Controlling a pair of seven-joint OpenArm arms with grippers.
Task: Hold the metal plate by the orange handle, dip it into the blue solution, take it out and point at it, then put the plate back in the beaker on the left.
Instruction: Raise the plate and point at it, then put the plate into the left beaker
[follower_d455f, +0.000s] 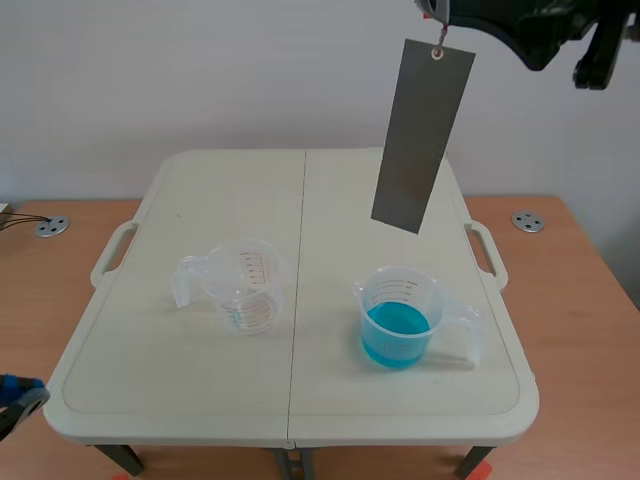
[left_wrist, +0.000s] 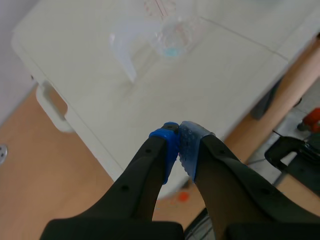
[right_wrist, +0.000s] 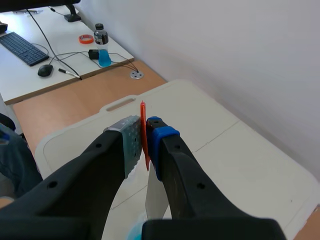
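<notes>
Metal plate (follower_d455f: 422, 135) hangs tilted in air, above and beyond blue-solution beaker (follower_d455f: 398, 318), not touching it. Right jaws clamped on orange handle (right_wrist: 143, 131) at plate's top. Left jaws closed together, holding nothing, low, well left of beaker.

A strip of desk (follower_d455f: 322, 335) lies open between the empty beaker (follower_d455f: 245, 287) and the blue-solution beaker (follower_d455f: 400, 320), well apart. Above the latter hangs the metal plate (follower_d455f: 422, 135), tilted.

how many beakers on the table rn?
2. An empty clear beaker left of the table's centre seam; a beaker with blue solution right of it. None looks hidden. The metal plate is in neither.
</notes>
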